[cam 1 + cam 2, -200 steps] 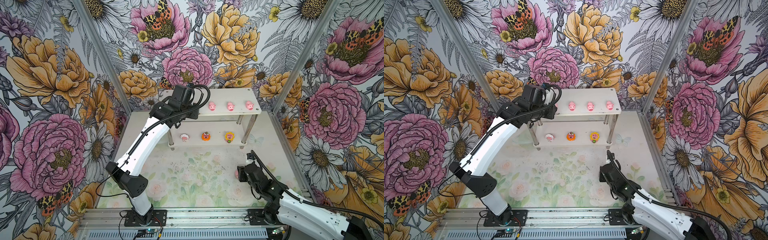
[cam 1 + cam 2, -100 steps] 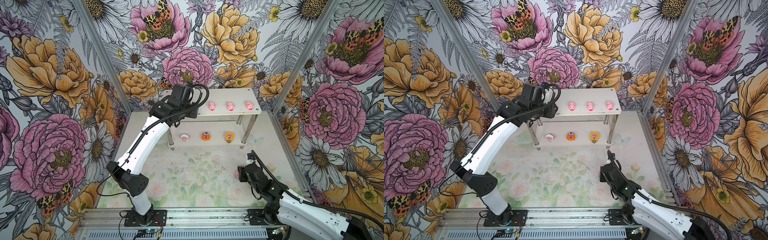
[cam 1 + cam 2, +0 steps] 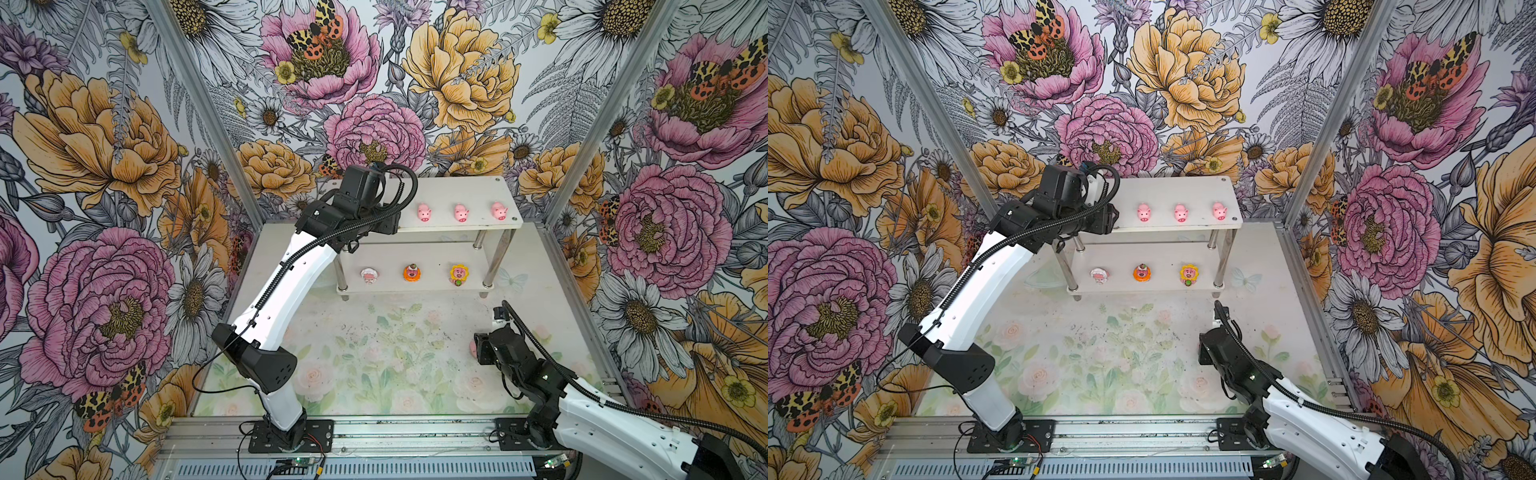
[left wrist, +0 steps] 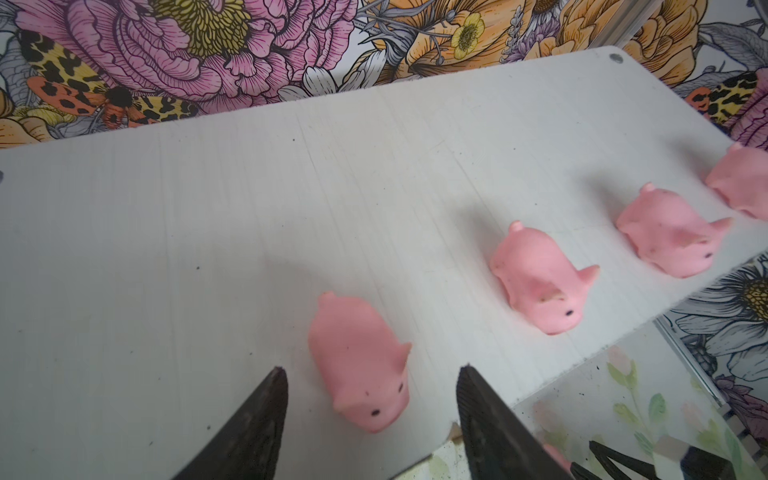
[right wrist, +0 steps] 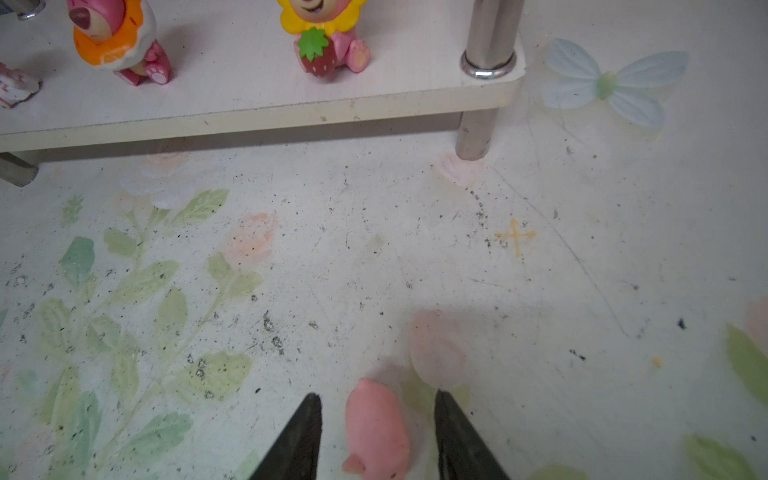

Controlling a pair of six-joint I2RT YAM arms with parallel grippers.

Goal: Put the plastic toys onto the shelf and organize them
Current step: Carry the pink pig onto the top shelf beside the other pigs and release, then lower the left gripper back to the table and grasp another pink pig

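The white shelf (image 3: 457, 191) stands at the back in both top views. Three pink pigs (image 3: 461, 213) line the right of its top tier. The white-, orange- and yellow-rimmed toys (image 3: 412, 272) sit on the lower tier. My left gripper (image 4: 370, 382) hovers open over the top tier's left part. A fourth pig (image 4: 359, 361) lies on the board between its fingers (image 4: 266, 415), touching neither; the wrist hides it in both top views. My right gripper (image 5: 376, 401) is low on the floor, open around another pig (image 5: 376, 432), with a gap on each side.
The shelf's metal leg (image 5: 473, 133) stands ahead of my right gripper, with the lower tier's edge (image 5: 249, 116) beside it. The floor mat (image 3: 374, 353) carries faint printed roses and leaves. Floral walls close in on three sides, and a rail (image 3: 395, 432) runs along the front.
My left gripper has opened from shut and let the pig go onto the top tier. The left arm drew slightly back. The right arm has not moved.
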